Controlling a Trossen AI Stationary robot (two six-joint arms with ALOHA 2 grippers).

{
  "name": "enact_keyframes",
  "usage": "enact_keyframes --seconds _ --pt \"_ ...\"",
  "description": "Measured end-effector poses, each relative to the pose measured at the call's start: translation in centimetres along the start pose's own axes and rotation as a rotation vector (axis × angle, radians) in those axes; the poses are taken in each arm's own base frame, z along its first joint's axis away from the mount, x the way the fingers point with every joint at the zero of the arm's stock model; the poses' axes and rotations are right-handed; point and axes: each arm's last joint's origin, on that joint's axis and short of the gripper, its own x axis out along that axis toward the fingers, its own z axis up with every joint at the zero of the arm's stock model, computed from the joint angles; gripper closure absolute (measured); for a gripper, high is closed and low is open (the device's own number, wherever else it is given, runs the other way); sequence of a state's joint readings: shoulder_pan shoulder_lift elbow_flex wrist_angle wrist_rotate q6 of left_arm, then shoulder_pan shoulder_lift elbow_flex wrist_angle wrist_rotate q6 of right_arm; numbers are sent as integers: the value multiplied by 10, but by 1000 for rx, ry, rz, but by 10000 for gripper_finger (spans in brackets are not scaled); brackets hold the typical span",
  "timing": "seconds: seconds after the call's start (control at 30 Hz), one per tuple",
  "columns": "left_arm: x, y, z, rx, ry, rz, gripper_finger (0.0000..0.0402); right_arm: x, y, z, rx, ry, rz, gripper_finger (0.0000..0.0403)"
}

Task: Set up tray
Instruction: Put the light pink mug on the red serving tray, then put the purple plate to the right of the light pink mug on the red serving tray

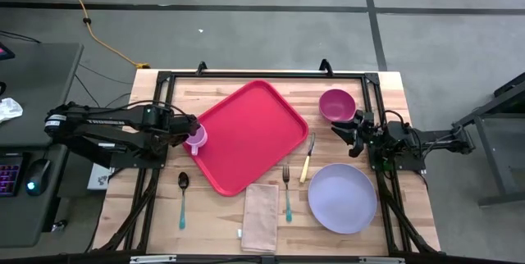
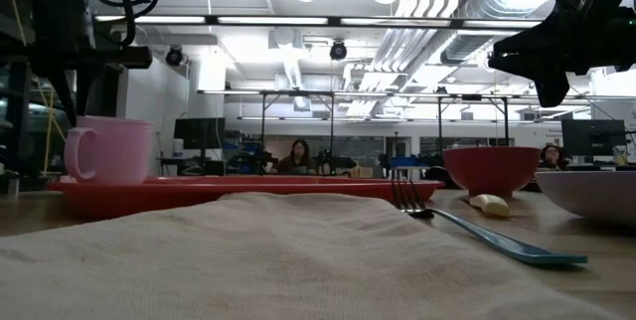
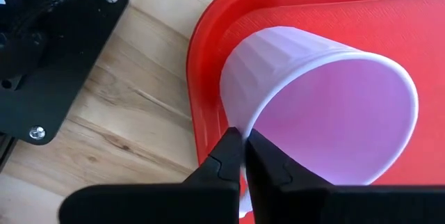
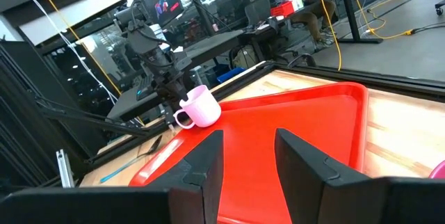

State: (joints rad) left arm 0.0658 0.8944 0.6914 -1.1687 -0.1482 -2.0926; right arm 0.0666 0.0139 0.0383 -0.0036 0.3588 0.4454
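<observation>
The red tray point(image 1: 254, 133) lies turned at an angle on the middle of the wooden table. A pink cup point(image 1: 197, 138) stands upright on its base in the tray's left corner, also seen in the low view point(image 2: 109, 149). My left gripper point(image 1: 194, 133) points down over the cup, its fingers nearly together at the cup's rim point(image 3: 245, 147). At the table's right edge my right gripper point(image 1: 343, 129) holds level beside a magenta bowl, open point(image 4: 249, 154), with nothing between its fingers. My left gripper has the pink cup's rim point(image 3: 242, 128) between its two fingers, one finger inside the cup and one outside. The fingers come from above, pointing steeply down. The cup stands upright with its base on the tray.
A magenta bowl point(image 1: 337, 104) sits at the far right and a lavender plate point(image 1: 342, 198) at the near right. Between plate and tray lie a knife point(image 1: 308, 159) and a fork point(image 1: 287, 192). A spoon point(image 1: 183, 198) and a folded napkin point(image 1: 262, 217) lie near the front edge.
</observation>
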Motion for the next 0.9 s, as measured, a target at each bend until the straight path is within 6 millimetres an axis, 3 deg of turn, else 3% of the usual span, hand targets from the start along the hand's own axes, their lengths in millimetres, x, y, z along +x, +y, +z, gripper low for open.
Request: enact_keyframes --seconds 0.57,0.9 --pt "0 0 0 1 -1 0 262 0 0 0 0 0 0 295" --pt "-6 3 3 -6 20 -37 227 0 0 0 0 0 1 295"
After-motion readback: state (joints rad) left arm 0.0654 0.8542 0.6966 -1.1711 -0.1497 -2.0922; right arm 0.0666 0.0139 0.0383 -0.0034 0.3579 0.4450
